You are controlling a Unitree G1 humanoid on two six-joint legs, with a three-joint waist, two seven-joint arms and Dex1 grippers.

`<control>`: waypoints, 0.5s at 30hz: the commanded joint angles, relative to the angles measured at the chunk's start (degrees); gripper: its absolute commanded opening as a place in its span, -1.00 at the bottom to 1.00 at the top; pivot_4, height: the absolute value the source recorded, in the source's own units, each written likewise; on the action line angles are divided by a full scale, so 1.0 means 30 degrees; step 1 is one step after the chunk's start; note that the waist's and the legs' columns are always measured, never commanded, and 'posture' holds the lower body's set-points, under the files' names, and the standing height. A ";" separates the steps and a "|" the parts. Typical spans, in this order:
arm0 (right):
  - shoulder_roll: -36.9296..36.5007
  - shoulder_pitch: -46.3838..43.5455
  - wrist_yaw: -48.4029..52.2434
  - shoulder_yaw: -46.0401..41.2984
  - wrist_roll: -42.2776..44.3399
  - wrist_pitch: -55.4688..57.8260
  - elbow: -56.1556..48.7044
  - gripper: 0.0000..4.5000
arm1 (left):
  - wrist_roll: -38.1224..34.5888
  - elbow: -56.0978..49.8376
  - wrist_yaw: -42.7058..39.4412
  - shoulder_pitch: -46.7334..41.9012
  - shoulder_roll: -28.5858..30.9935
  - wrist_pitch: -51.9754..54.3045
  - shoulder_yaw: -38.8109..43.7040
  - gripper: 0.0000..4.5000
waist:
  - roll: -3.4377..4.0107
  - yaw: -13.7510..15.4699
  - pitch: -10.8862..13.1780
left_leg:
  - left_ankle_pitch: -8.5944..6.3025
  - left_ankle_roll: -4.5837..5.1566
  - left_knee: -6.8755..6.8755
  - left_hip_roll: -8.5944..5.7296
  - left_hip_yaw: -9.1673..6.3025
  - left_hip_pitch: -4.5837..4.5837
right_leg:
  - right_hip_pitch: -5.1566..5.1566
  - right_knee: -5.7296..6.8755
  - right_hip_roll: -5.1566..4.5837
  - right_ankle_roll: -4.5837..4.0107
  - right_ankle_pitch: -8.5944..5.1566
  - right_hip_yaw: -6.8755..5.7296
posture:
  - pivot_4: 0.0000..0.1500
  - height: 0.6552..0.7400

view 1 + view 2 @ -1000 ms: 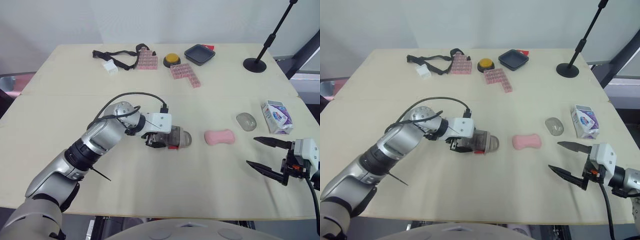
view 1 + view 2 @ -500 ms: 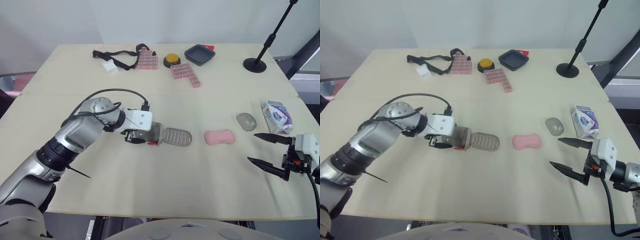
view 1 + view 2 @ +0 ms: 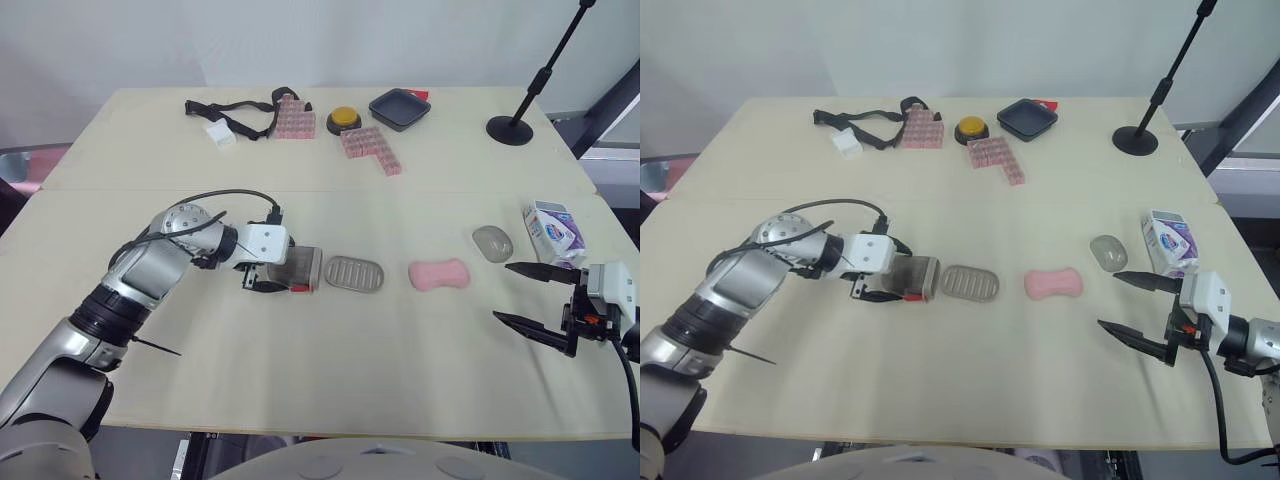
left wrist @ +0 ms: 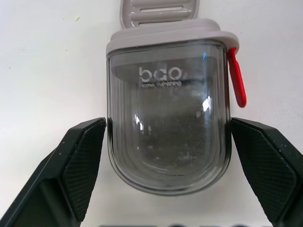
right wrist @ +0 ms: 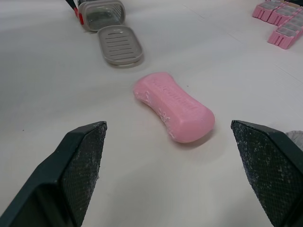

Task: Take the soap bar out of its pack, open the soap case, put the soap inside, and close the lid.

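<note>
- The left gripper [image 3: 283, 272] is clamped on the smoky clear lid [image 4: 168, 137] of the soap case, one black finger against each side. The lid looks smooth and rounded, so it could slip or twist out if the arm swings fast.
- The grey ribbed tray [image 3: 354, 273] lies flat on the table [image 3: 300, 380] just beside the lid, with nothing holding it. It is probably light. A push from the soap or a finger could slide it away.
- The pink soap bar [image 3: 438, 273] lies bare on the table between the tray and a small grey oval piece [image 3: 492, 241]. Its pack [image 3: 552, 233] stands further right.
- The right gripper [image 3: 503, 292] is spread wide and empty, well apart from the soap, fingers aimed toward it.
- The bar is rounded and likely slick. A pinch off its waist could squirt it sideways into the tray or the oval piece.
- Set crooked in the tray, the soap would likely keep the lid from seating, and forcing it could shove the case across the table.
</note>
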 commanded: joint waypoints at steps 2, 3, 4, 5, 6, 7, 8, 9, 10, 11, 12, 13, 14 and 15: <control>-0.0603 0.0055 0.0346 -0.0397 0.0000 -0.0216 -0.0156 1.00 | -0.2349 -0.0128 -0.0359 0.0176 0.0177 -0.0314 0.2398 0.99 | 0.0000 -0.0001 0.0000 | 0.0000 0.0000 0.0000 0.0001 -0.0001 -0.0001 | 0.0000 0.0001 0.0000 0.0000 0.0000 -0.0004 | 1.00 1.00; -0.0736 0.0061 0.0499 -0.0356 -0.0064 -0.0305 -0.0143 1.00 | -0.3190 -0.0275 -0.0625 0.0283 0.0242 -0.0259 0.3020 0.99 | -0.0001 0.0000 0.0001 | 0.0000 0.0000 0.0000 0.0002 -0.0002 0.0000 | -0.0001 0.0002 0.0000 0.0000 0.0000 -0.0007 | 1.00 1.00; -0.0870 0.0069 0.0644 -0.0324 -0.0126 -0.0385 -0.0130 1.00 | -0.4013 -0.0427 -0.0906 0.0416 0.0296 -0.0278 0.3615 0.99 | 0.0000 -0.0002 0.0000 | 0.0000 0.0000 0.0000 0.0002 -0.0002 -0.0001 | -0.0004 0.0004 0.0000 0.0000 0.0000 -0.0008 | 1.00 1.00; -0.0996 0.0055 0.0757 -0.0312 -0.0160 -0.0431 -0.0121 1.00 | -0.4740 -0.0574 -0.1026 0.0553 0.0308 -0.0126 0.4200 0.99 | 0.0000 -0.0003 0.0001 | 0.0000 -0.0001 0.0000 0.0002 -0.0001 -0.0001 | -0.0005 0.0002 0.0000 -0.0001 0.0000 -0.0007 | 1.00 1.00; -0.1236 -0.0017 0.0710 -0.0268 -0.0312 -0.0304 -0.0115 1.00 | -0.5736 -0.0799 -0.1078 0.0762 0.0206 0.0145 0.4972 0.99 | 0.0000 -0.0004 0.0000 | 0.0000 0.0000 -0.0001 0.0002 -0.0001 -0.0002 | -0.0005 -0.0001 0.0000 -0.0001 -0.0001 -0.0006 | 1.00 1.00; -0.1470 -0.0093 0.0661 -0.0211 -0.0521 -0.0242 -0.0108 1.00 | -0.6668 -0.1075 -0.1054 0.0979 0.0055 0.0472 0.5674 0.99 | 0.0000 -0.0006 0.0000 | 0.0000 0.0000 -0.0001 0.0002 -0.0001 -0.0002 | -0.0006 -0.0002 0.0000 -0.0001 -0.0001 -0.0005 | 1.00 1.00; -0.1740 -0.0288 0.0624 -0.0113 -0.0739 -0.0209 -0.0158 1.00 | -0.7643 -0.1639 -0.0850 0.1334 -0.0102 0.1033 0.6349 0.99 | 0.0000 -0.0004 0.0000 | -0.0001 0.0000 -0.0001 0.0001 0.0000 -0.0003 | -0.0006 -0.0004 0.0000 -0.0001 0.0000 -0.0006 | 1.00 1.00; -0.2010 -0.0462 0.0590 -0.0005 -0.0902 -0.0099 -0.0259 1.00 | -0.8491 -0.2256 -0.0634 0.1727 -0.0218 0.1573 0.6854 0.99 | 0.0000 -0.0013 0.0000 | 0.0000 0.0000 0.0000 0.0001 0.0000 -0.0003 | -0.0007 0.0000 -0.0001 -0.0002 -0.0001 -0.0006 | 1.00 1.00; -0.2292 -0.0662 0.0561 0.0199 -0.1063 0.0100 -0.0503 1.00 | -0.9228 -0.3003 -0.0249 0.2268 -0.0410 0.2065 0.7295 0.99 | 0.0000 -0.0023 0.0000 | 0.0000 0.0000 0.0000 0.0001 0.0002 -0.0002 | -0.0008 0.0000 0.0000 -0.0002 -0.0001 -0.0001 | 1.00 1.00; -0.2515 -0.0870 0.0474 0.0407 -0.1149 0.0366 -0.0796 1.00 | -0.9777 -0.3663 0.0151 0.2784 -0.0617 0.2466 0.7627 0.99 | 0.0001 -0.0037 0.0000 | 0.0000 0.0000 -0.0001 0.0001 0.0002 -0.0006 | -0.0008 -0.0001 0.0000 -0.0002 -0.0001 -0.0002 | 1.00 1.00; -0.2847 -0.1091 0.0182 0.0728 -0.1196 0.1238 -0.1290 1.00 | -1.0410 -0.4386 0.0529 0.3439 -0.0818 0.3005 0.7876 0.99 | 0.0000 -0.0042 0.0000 | -0.0001 0.0000 -0.0001 0.0001 0.0002 -0.0008 | -0.0008 -0.0004 0.0000 -0.0002 -0.0001 -0.0004 | 1.00 1.00; -0.3165 -0.1276 -0.0109 0.1024 -0.1106 0.2308 -0.1840 1.00 | -1.0767 -0.4947 0.0860 0.4034 -0.0996 0.3319 0.8024 0.99 | 0.0002 -0.0036 -0.0001 | 0.0000 -0.0001 -0.0001 0.0003 0.0001 -0.0011 | -0.0007 -0.0004 0.0001 -0.0002 -0.0001 -0.0005 | 1.00 1.00; -0.3557 -0.1565 -0.0496 0.1436 -0.1116 0.3511 -0.2527 1.00 | -1.0662 -0.5280 0.1187 0.4680 -0.1207 0.3186 0.8042 0.99 | 0.0002 -0.0024 -0.0001 | 0.0000 -0.0001 -0.0002 0.0002 0.0002 -0.0007 | -0.0006 -0.0001 0.0002 -0.0002 -0.0001 -0.0004 | 1.00 1.00; -0.3859 -0.1871 -0.0799 0.1822 -0.1196 0.4329 -0.3151 1.00 | -1.0410 -0.5475 0.1487 0.5234 -0.1401 0.2897 0.8019 0.99 | 0.0002 -0.0009 0.0000 | 0.0000 -0.0001 -0.0002 0.0005 0.0002 -0.0005 | -0.0007 -0.0002 0.0009 -0.0001 0.0000 -0.0002 | 1.00 1.00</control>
